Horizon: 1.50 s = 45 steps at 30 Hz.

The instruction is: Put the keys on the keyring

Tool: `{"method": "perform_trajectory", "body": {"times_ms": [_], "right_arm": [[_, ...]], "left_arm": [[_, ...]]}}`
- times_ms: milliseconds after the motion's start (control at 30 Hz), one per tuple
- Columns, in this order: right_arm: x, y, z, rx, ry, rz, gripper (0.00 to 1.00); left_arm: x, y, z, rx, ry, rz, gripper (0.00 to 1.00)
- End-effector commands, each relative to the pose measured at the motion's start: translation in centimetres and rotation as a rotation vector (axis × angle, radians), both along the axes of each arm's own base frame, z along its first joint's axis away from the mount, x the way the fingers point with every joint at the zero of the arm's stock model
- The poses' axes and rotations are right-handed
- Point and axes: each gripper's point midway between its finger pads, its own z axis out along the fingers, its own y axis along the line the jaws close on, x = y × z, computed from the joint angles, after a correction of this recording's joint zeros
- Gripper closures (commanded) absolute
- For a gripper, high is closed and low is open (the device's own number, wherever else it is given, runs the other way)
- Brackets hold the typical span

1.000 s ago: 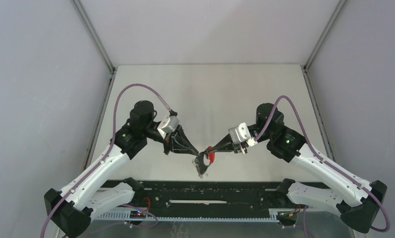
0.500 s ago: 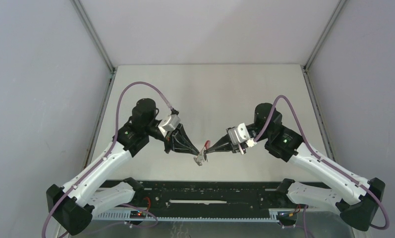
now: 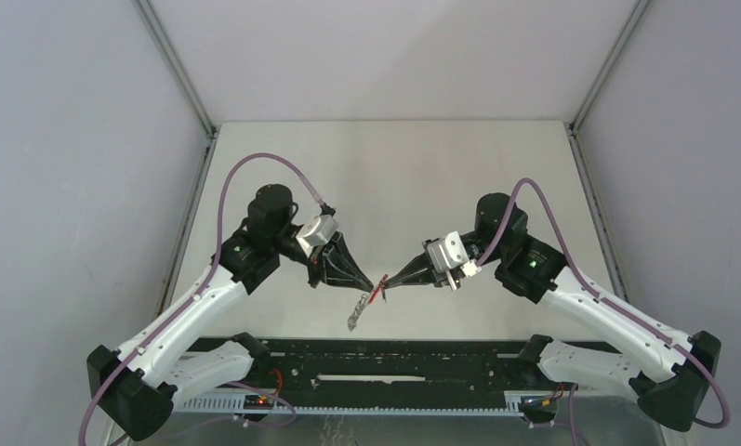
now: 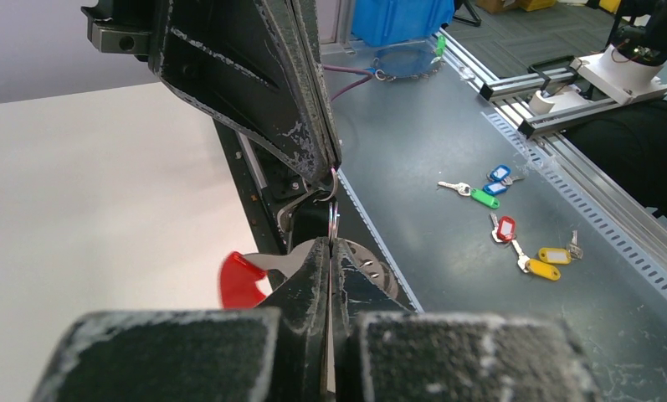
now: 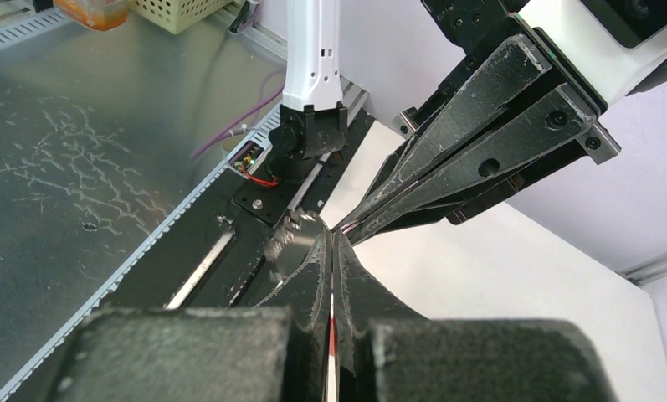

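We note white arm links (image 3: pixel 185 316), black joints (image 3: pixel 269 206), looping purple cables (image 3: pixel 255 160), silver wrist blocks (image 3: pixel 317 232), tapered black gripper fingers (image 4: pixel 254 75) scuffed grey.

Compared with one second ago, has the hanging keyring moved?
Yes. The keyring swung left and turned edge-on, judged against the black rail.

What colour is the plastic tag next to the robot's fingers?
Red. The tag shows best in the left wrist view, just left of the closed fingers.

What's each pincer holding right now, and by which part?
Right pincer: the keyring, clamped on its thin metal ring. Left pincer: a small metal ring, pinched edge-on at its rim.
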Motion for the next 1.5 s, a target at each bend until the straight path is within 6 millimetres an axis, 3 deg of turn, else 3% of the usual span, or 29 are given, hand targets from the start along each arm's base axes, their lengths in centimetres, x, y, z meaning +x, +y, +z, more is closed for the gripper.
{"method": "perform_trajectory", "body": {"times_ms": [0, 1467], "right_arm": [[-0.4, 0.3, 2.4, 0.062, -0.053, 0.027, 1.0], [0.0, 1.8, 2.4, 0.054, -0.032, 0.038, 1.0]], "left_arm": [[-0.5, 0.1, 2.8, -0.054, -0.067, -0.031, 1.0], [-1.2, 0.4, 3.0, -0.082, -0.114, -0.035, 1.0]]}}
